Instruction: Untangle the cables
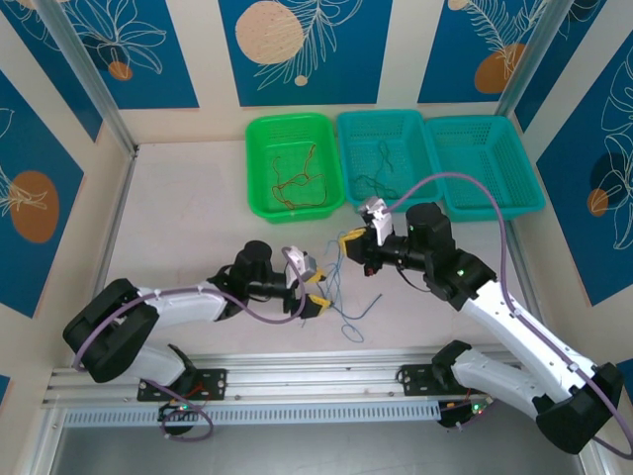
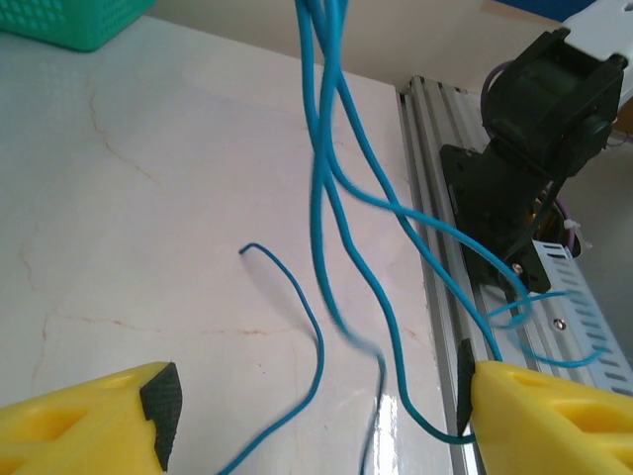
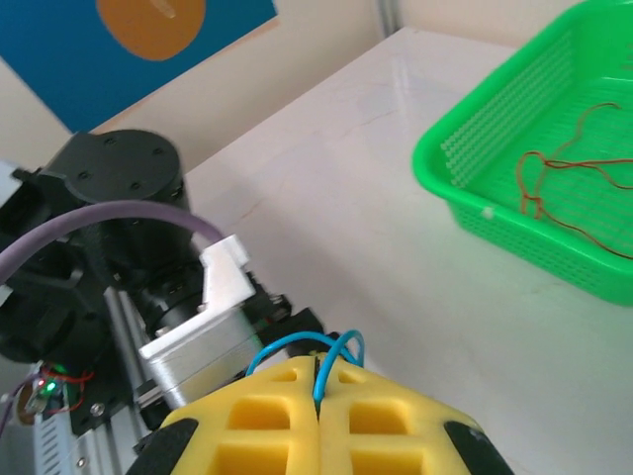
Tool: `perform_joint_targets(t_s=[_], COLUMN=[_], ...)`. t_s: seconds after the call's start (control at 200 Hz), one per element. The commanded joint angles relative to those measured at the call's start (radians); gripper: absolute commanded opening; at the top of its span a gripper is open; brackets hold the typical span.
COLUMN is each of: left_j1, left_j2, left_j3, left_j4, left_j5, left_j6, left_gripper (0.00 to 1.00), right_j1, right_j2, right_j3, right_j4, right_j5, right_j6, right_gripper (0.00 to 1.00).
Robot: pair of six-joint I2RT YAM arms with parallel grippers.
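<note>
Risks, as I judge them:
- The pale marble-look bench under the left gripper is smooth. If you close low, the loose ends lying there can slide away from the fingers instead of being caught.
- The aluminium rail and the black arm base stand just right of the left gripper. Two strands trail over that rail; pull sideways and they may snag on its edge or on the base.
- The thin, flexible blue cables hang as a bunch from the right gripper down through the left gripper. Close on the whole bunch and you tighten the tangle rather than separating one strand.
- The right gripper's hold is on a short loop at the very tips. A hard tug from below could strip it out.

Grippers:
- Left gripper: released, yellow fingers wide apart, holding nothing. The blue cables drop between them; one strand curls against the right-hand pad, touching or nearly so.
- Right gripper: clenched, fingers pressed together, grasping the blue cables, whose loop pokes out above the tips. It is raised above the bench, up and to the right of the left gripper.
</note>
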Motion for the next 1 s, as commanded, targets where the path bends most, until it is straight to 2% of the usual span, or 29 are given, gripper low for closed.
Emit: perform_joint_targets(t_s=[0.0, 0.225, 0.325, 0.44, 0.68, 0.905, 0.995], left_j1=[-0.012, -0.013, -0.012, -0.013, -0.008, 0.001, 0.002], left_j2=[-0.011, -0.001, -0.023, -0.132, -0.389, -0.450, -0.425], left_j3=[-0.031, -0.025, -0.072, -0.120, -0.095, -0.117, -0.123], left_j4=[0.037, 0.039, 0.161, 0.241, 0.002, 0.025, 0.068], left_j5=[0.008, 0.020, -0.011, -0.165, -0.571, -0.594, -0.518], left_j6=[-0.003, 0.003, -0.044, -0.088, -0.137, -0.239, -0.248], left_gripper=[0.76, 0.74, 0.76, 0.83, 0.86, 0.85, 0.80], right_j1=[-0.035, -0.083, -0.113, -0.150, -0.225, -0.252, -0.255], right_j2=[-0.022, -0.034, -0.039, -0.026, 0.000, 0.029, 0.051], right_j3=[-0.027, -0.040, -0.047, -0.043, -0.066, -0.077, -0.070], right_j4=[0.045, 0.025, 0.010, -0.037, -0.075, -0.029, -0.019], right_j5=[0.027, 0.087, 0.127, 0.175, 0.239, 0.102, 0.065], right_j6=[0.058, 0.118, 0.151, 0.191, 0.287, 0.341, 0.367], right_gripper=[0.00, 0.00, 0.00, 0.00, 0.00, 0.00, 0.00])
